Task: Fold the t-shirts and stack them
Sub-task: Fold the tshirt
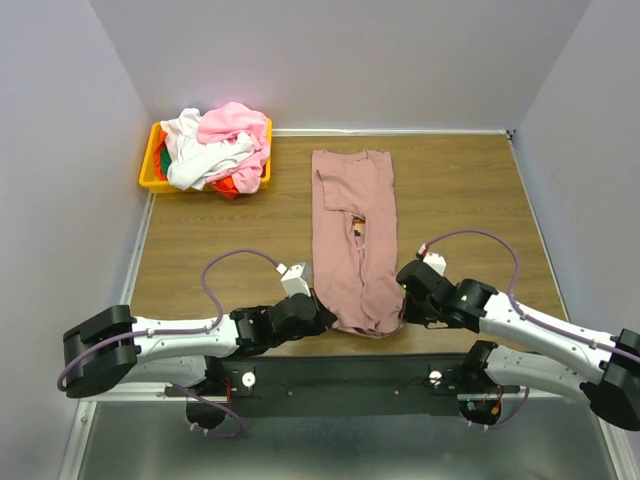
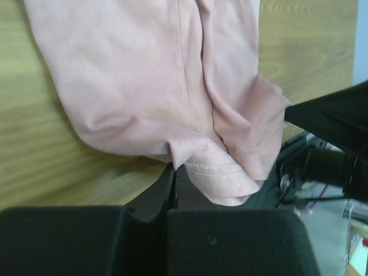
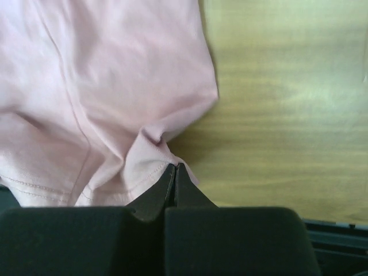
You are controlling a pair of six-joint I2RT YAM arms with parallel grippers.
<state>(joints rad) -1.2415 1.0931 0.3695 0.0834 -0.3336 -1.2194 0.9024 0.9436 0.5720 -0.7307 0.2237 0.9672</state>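
A dusty mauve-pink t-shirt [image 1: 355, 235] lies on the table as a long narrow strip with both sides folded in. A bit of its print shows at the middle. My left gripper [image 1: 318, 308] is shut on the hem's near left corner [image 2: 172, 156]. My right gripper [image 1: 402, 300] is shut on the hem's near right corner [image 3: 172, 158]. The hem end is bunched between the two grippers. Other t-shirts [image 1: 222, 145], light pink, white, red-orange and green, are heaped in the bin at the back left.
A yellow plastic bin [image 1: 152, 170] holds the heap at the table's back left corner. Grey walls close in the left, back and right sides. The wooden table [image 1: 460, 190] ends at a metal rail in front, by the arm bases.
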